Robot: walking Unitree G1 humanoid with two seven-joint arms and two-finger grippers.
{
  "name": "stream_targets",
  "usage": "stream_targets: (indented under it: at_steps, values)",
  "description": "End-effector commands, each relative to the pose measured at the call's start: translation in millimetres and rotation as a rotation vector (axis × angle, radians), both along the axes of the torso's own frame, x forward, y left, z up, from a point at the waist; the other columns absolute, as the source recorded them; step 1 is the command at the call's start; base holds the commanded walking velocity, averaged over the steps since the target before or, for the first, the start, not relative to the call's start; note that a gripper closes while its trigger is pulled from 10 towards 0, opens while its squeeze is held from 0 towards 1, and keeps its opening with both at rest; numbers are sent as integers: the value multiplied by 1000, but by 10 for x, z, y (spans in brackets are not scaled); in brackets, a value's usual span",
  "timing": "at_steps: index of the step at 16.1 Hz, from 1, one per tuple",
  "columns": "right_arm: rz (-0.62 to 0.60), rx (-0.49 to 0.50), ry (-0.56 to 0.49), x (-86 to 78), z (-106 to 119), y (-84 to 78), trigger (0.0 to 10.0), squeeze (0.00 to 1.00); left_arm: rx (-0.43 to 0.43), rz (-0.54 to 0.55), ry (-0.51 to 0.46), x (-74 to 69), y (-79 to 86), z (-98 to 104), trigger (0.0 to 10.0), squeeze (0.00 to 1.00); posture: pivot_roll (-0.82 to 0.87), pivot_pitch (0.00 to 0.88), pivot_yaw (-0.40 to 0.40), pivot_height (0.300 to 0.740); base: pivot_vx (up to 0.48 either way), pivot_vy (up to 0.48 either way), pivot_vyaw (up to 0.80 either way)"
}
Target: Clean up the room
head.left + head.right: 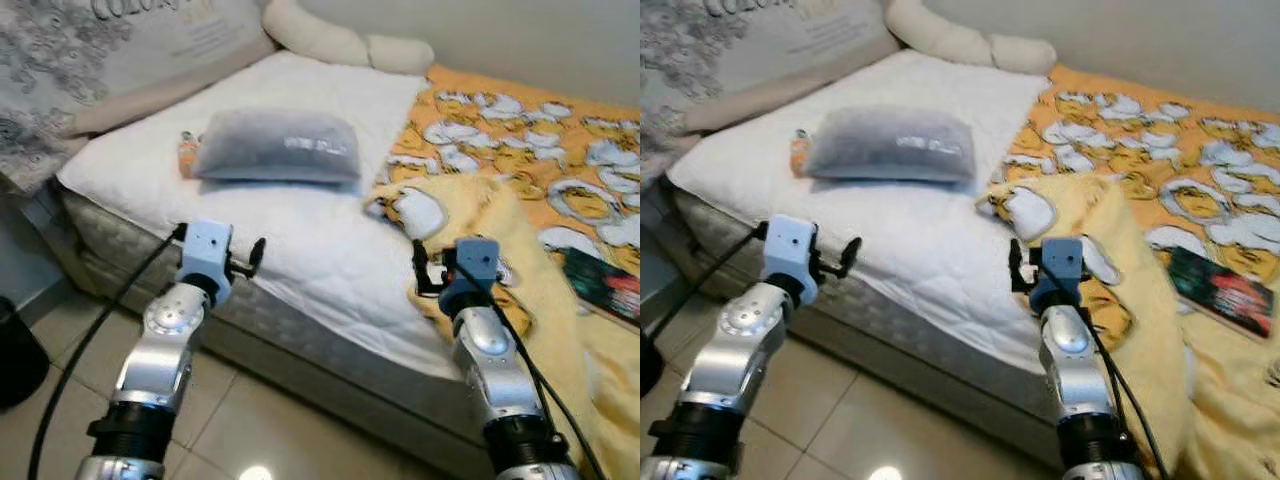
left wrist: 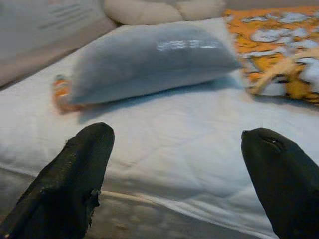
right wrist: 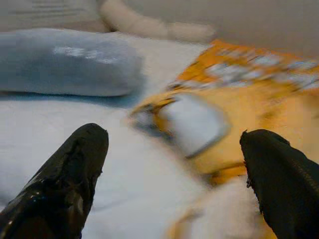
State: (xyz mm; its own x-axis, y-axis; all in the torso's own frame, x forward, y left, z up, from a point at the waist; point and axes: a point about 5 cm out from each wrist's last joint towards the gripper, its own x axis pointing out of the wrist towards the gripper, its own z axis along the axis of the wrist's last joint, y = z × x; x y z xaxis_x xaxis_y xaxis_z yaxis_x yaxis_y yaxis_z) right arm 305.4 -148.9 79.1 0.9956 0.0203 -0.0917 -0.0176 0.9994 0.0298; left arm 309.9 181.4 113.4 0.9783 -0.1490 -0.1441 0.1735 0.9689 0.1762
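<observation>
At the bedside, both claws hover spread and empty over the near edge of the white quilted mattress [image 1: 300,250]; the left claw [image 1: 245,262] faces the soft grey rectangular pillow [image 1: 278,146], which lies mid-mattress with a small orange object [image 1: 186,150] just beside it; the right claw [image 1: 428,270] points at the crumpled yellow cartoon-print blanket [image 1: 500,240], bunched at the mattress's side. Likely step: gathering the blanket; best done by reaching the right claw to a raised fold, pinching deep, then lifting slowly; a dark book [image 1: 1225,290] lies well beyond.
</observation>
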Motion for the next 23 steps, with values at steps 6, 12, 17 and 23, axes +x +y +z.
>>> stream_targets:
  at_steps: [6,12,17,23]
  values:
    - [19,70,9,25,48,-24,10000,0,2,0,-15,40,-8,61,10000,0,-17,0,-42,740,356,0,0]
    - [24,62,32,28,31,-35,10000,0,3,0,-15,48,-9,61,10000,0,-17,0,-41,740,355,0,0]
    - [12,90,46,40,31,-49,10000,0,4,0,-15,52,-6,61,10000,0,-18,0,-39,740,355,0,-480]
    - [6,97,42,43,36,-51,10000,0,6,2,-16,56,7,61,10000,0,-17,0,-39,740,354,0,-761]
